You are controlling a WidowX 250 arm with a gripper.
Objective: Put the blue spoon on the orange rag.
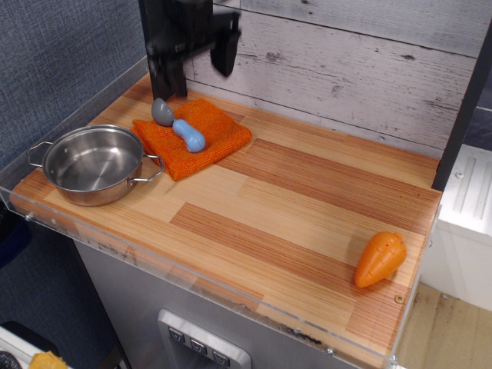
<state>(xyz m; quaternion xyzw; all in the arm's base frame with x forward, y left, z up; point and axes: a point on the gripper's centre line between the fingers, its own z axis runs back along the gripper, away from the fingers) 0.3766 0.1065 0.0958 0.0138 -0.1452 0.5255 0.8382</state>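
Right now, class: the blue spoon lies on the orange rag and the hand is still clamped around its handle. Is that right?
Not quite. In the observation.image view the hand is open and lifted clear above; the blue spoon lies free on the orange rag.

One raised front view looks down across the whole wooden tabletop (307,207) toward the plank wall (369,69).

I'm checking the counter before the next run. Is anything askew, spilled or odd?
Nothing is spilled or damaged. The blue spoon lies on the orange rag, its grey bowl at the rag's back edge. The rag sits skewed to the counter's edges. The pot stands upright; the toy carrot lies on its side. The gripper hangs open above.
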